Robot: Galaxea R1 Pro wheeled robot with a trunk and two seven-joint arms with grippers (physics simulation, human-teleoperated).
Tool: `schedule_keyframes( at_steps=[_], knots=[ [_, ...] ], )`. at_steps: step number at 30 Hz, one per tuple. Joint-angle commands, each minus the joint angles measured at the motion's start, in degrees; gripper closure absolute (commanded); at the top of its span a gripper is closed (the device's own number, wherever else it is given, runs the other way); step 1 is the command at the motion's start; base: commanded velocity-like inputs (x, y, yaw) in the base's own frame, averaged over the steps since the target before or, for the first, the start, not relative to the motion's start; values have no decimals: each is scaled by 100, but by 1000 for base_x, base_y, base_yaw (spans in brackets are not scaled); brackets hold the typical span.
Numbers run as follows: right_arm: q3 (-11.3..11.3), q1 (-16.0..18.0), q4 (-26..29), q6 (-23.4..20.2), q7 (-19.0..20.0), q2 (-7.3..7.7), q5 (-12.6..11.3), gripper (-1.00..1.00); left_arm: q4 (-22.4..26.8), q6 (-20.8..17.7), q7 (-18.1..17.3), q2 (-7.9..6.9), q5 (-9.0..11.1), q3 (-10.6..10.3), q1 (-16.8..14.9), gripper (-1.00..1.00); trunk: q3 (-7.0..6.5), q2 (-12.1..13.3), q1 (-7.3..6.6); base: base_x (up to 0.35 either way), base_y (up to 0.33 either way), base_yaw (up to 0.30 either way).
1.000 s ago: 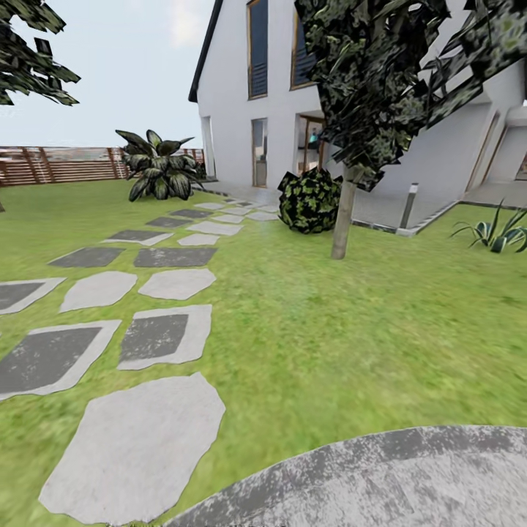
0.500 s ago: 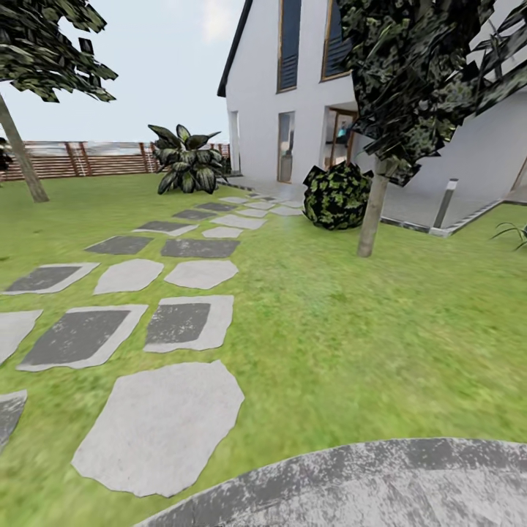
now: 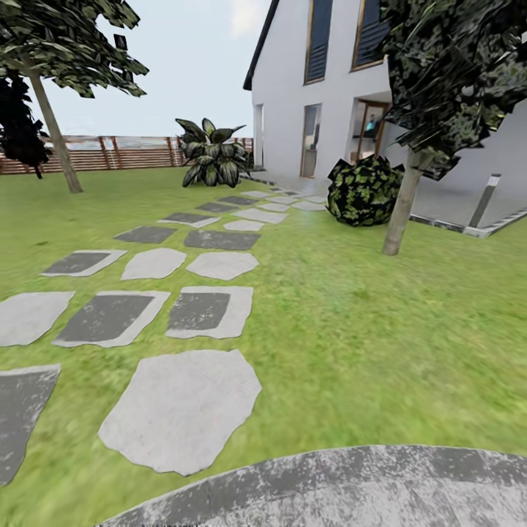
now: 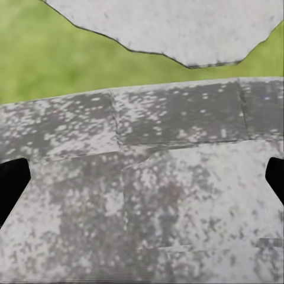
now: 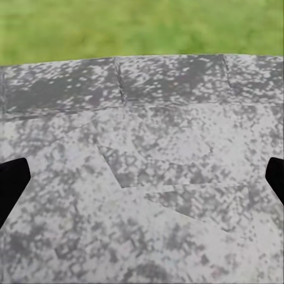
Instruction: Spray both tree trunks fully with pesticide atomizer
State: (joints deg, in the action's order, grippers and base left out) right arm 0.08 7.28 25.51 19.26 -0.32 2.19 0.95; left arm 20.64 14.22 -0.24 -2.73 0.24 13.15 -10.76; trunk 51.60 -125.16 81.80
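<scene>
Green lawn [image 3: 380, 329] all round, grey round patio [image 3: 351, 490] at near edge. Stepping stones [image 3: 183, 410] running from patio toward white house [image 3: 293, 95]. Pale leaning tree trunk [image 3: 401, 212] right of stones, just beside round bush [image 3: 364, 192]. Second leaning trunk [image 3: 55, 135] far left of stones, before slat fence [image 3: 139, 151]. Left hand [image 4: 142, 180] and right hand [image 5: 142, 180] over patio paving, dark fingertips [image 4: 12, 183] wide apart, holding nothing. Sprayer not spotted.

Black fingers [image 4: 12, 183], blunt-tipped.
</scene>
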Motion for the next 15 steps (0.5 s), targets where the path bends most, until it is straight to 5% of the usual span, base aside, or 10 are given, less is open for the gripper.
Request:
schedule_keyframes(
  at_steps=[1,15],
  knots=[
    [1,2,-2,17,-3,1,10,-100,-7,20,-3,1,2,12,-5,-100,31,-43,21,0,0,202],
    [1,2,-2,17,-3,1,12,-100,-1,20,-3,0,2,12,-5,-100,367,-565,307,0,0,176]
  ],
)
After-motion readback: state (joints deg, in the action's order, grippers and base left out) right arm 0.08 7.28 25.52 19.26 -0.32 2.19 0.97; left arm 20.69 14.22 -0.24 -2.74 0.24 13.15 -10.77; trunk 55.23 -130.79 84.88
